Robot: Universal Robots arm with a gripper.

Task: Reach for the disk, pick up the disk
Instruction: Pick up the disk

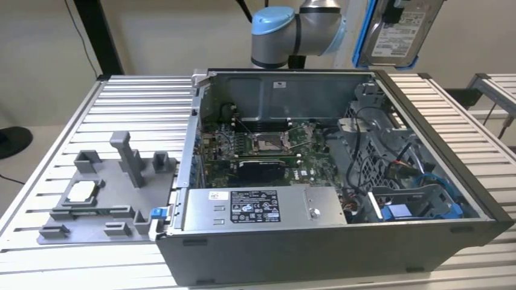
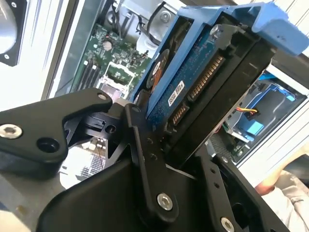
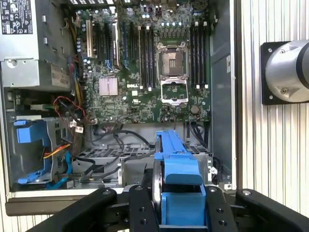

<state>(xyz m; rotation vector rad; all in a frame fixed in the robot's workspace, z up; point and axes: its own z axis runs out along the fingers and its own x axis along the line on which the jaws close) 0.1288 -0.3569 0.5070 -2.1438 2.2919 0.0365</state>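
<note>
Black gripper (image 2: 166, 145) fingers (image 2: 145, 159) fill the foreground of the second wrist view, closed on the disk (image 2: 203, 82), whose blue bracket and blue circuit-board underside rise out from between them. In the first wrist view the same gripper (image 3: 176, 212) pinches the bracket edge-on. The disk (image 1: 399, 33) is already held high in the exterior view, hanging at about one o'clock above the open computer case (image 1: 451, 241), well clear of its rim, to the right of the arm's blue-capped wrist joint (image 1: 298, 30).

Risk, as a judgement: the fingers appear to grip near one end of the drive, so most of its length stands proud of the grasp. A quick swing or a knock against the case wall could tip it in the pads or let it slide free, and a fall would land on the motherboard (image 3: 149, 63) directly below. Part of the contact also seems to be on the plastic bracket, which may flex.

Inside the case, the motherboard lies with its empty processor socket (image 3: 173, 63) near the centre; the power supply (image 1: 258, 208) sits along the front edge at six o'clock; a blue caddy (image 1: 407, 211) stands at about four o'clock, with loose cables beside it. Outside, at nine o'clock, a grey fixture tray (image 1: 105, 181) holds a small square chip (image 1: 82, 192).
</note>
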